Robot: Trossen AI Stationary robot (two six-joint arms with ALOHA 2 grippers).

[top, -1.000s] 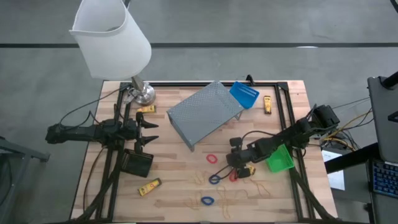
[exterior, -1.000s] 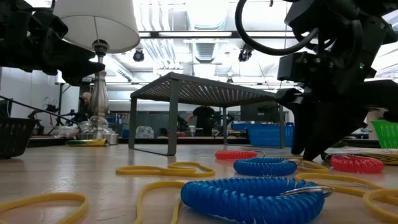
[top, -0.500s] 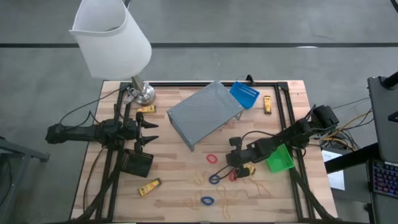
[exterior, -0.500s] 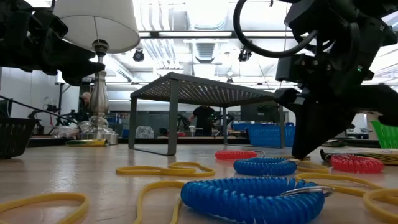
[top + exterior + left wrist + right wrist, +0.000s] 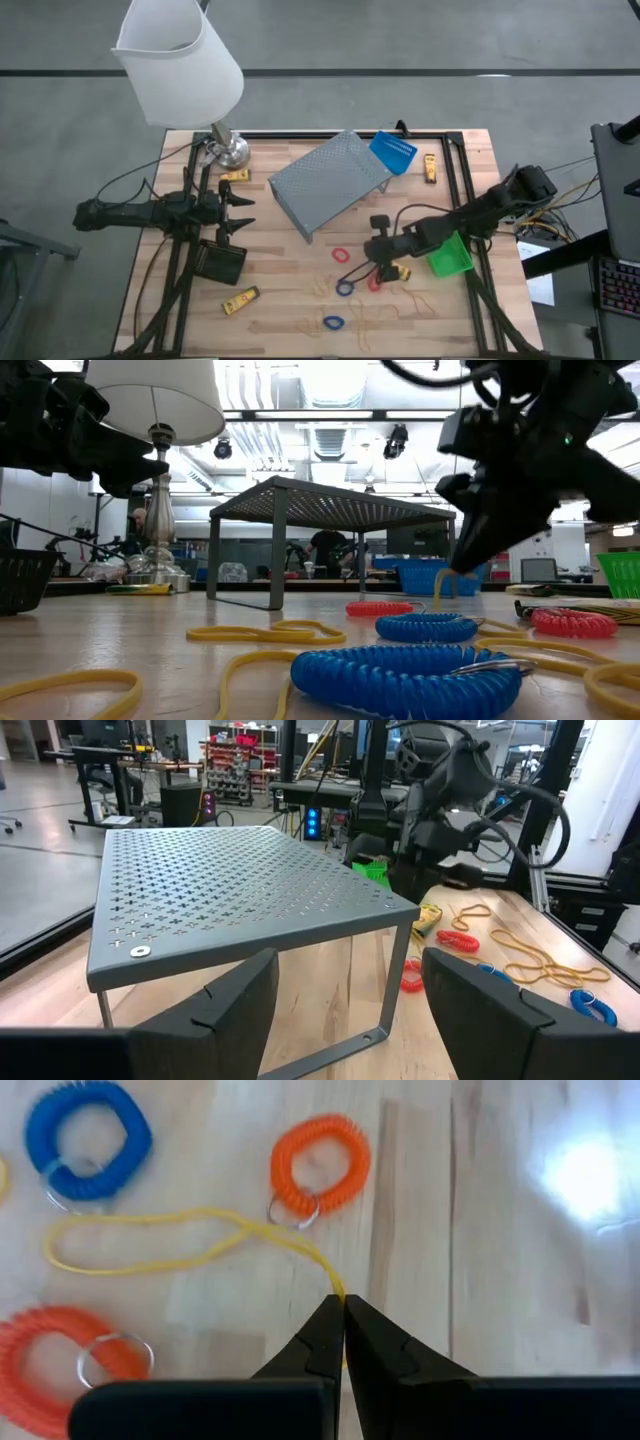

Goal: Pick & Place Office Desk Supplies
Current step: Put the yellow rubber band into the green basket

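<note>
R gripper (image 5: pixel 343 1312), pinched shut on a yellow band (image 5: pixel 190 1238), has lifted off the table since 1 s ago at ~5 o'clock, band trailing – pick looks done; L gripper (image 5: pixel 238 211) idle, open, 9 o'clock

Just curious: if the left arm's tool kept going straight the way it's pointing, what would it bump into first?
Probably the grey perforated metal stand: it sits straight ahead of the open left tool, though the depth is unclear.

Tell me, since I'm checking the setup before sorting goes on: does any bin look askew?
Yes. The blue bin sits tilted against the edge of the grey perforated shelf instead of flat on the table, unlike the black bin.
</note>
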